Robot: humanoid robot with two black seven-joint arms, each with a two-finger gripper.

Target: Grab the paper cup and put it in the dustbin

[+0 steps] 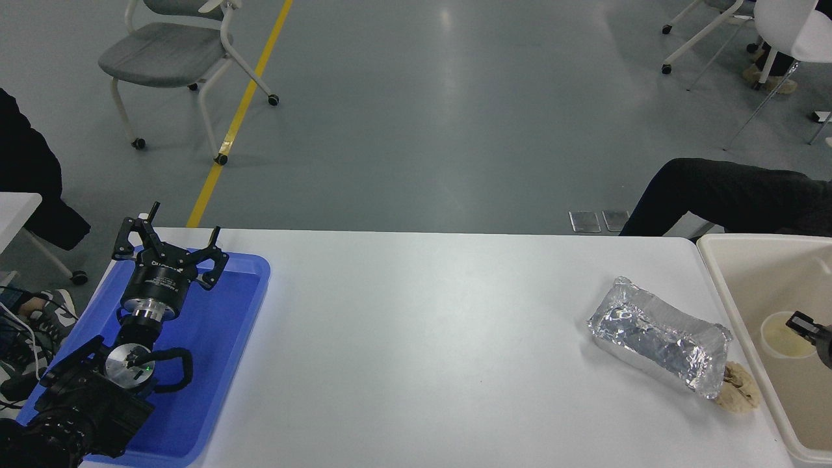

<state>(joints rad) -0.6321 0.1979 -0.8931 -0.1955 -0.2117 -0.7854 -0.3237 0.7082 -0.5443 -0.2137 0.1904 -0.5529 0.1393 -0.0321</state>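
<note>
1. I am seeing the left gripper [170, 242] hanging over the blue tray [250, 296] at the table's [416, 338] left edge, jaws spread apart, holding nothing.
2. A crumpled foil packet [660, 341] is lying near the table's right edge, with a small beige lump [738, 390] touching its near right end.
3. The dustbin [721, 286] is sitting against the table's right edge, running out of view.
4. The paper cup [783, 335] is showing inside the dustbin, mouth up, cream inside facing me.
5. The right gripper [809, 327] is only just entering at the right edge, one black fingertip [801, 322] lying over the cup's rim; I cannot tell whether its jaws are apart or clamped.
</note>
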